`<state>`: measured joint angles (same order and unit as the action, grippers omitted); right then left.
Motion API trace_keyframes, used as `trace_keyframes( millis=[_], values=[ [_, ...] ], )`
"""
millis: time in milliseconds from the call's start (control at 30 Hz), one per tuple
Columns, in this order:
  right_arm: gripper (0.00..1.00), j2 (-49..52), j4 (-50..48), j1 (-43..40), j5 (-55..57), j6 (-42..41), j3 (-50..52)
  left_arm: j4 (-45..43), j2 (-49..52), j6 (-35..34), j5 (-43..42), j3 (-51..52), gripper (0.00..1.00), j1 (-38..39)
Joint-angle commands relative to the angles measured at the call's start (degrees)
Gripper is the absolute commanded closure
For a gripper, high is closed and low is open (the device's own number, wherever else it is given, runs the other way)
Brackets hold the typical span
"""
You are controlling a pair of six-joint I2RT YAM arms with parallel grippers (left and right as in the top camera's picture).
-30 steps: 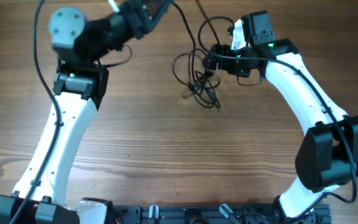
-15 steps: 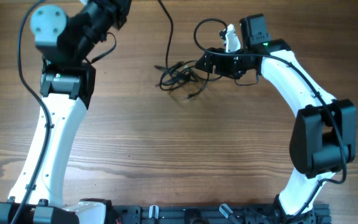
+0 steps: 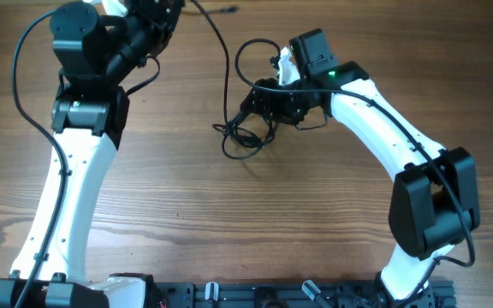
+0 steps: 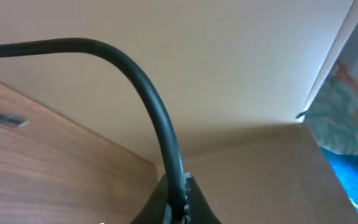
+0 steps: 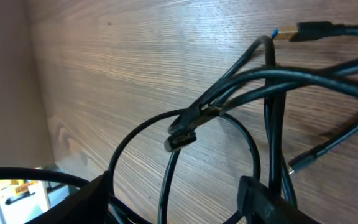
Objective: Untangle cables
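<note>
Reaching far toward the back edge of the counter (image 3: 229, 222), the left arm (image 3: 71, 171) stands stretched almost straight, with its wrist bent rightward at the top of the overhead view. The left jaws are clenched on one black cable (image 4: 160, 124), which arches up and away from their tips in the wrist view. Overhead, that strand runs from beside those jaws down to the bundle, which lies well apart from them. The right arm (image 3: 383, 145) bends at the elbow and sweeps leftward, its wrist low over the counter. The right jaws are released, fingers (image 5: 89, 199) spread, and several strands of the cables (image 3: 245, 137) run between and just ahead of them. The tangle hangs above the wood close against the right jaws. Ahead of them a dark plug (image 5: 182, 138) sits at a crossing of strands, and a gold-tipped plug (image 5: 303, 30) lies farther out.
</note>
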<state>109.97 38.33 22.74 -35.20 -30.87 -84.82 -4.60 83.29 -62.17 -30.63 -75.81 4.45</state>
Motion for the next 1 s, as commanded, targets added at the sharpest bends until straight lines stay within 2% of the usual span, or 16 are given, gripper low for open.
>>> trace_keyframes(
  millis=[0,200,300,333,467,567,667,767,800,967],
  values=[
    [0.40,4.07,0.55,0.35,1.77,-1.05,0.20,-0.28,-0.87,3.50,0.74,-0.37,0.96,-0.61],
    [0.69,7.98,4.00,2.14,7.10,-0.59,0.22,-2.29,-0.90,3.45,2.12,-0.37,0.96,-0.98],
    [0.91,10.19,3.69,2.43,9.77,-0.85,0.22,-11.43,-0.90,0.52,2.01,-0.37,0.96,-2.62],
    [0.95,10.58,3.58,2.43,9.73,-0.85,0.22,-13.62,-0.90,-1.55,2.01,-0.37,0.96,-3.28],
    [0.95,11.76,3.04,2.43,9.77,-0.79,0.22,-22.73,-0.90,-9.40,1.99,-0.39,0.96,-7.45],
    [0.94,11.76,2.62,2.43,9.92,-0.83,0.22,-24.59,-1.60,-10.80,1.79,-0.39,0.96,-10.71],
    [0.91,11.76,1.57,2.40,9.92,-0.85,0.22,-27.89,-3.61,-14.91,6.99,-0.39,0.96,-13.29],
    [0.90,11.76,1.44,2.43,9.92,-1.18,0.22,-35.04,-6.71,-15.30,13.07,-1.29,0.96,-14.82],
    [0.90,11.76,1.42,2.40,9.94,-1.20,0.22,-35.04,-8.46,-15.23,15.39,-2.56,0.96,-15.58],
    [0.90,11.76,1.40,2.43,9.94,-1.11,0.22,-35.04,-14.62,-15.19,16.17,-6.78,0.96,-22.47]
  ],
)
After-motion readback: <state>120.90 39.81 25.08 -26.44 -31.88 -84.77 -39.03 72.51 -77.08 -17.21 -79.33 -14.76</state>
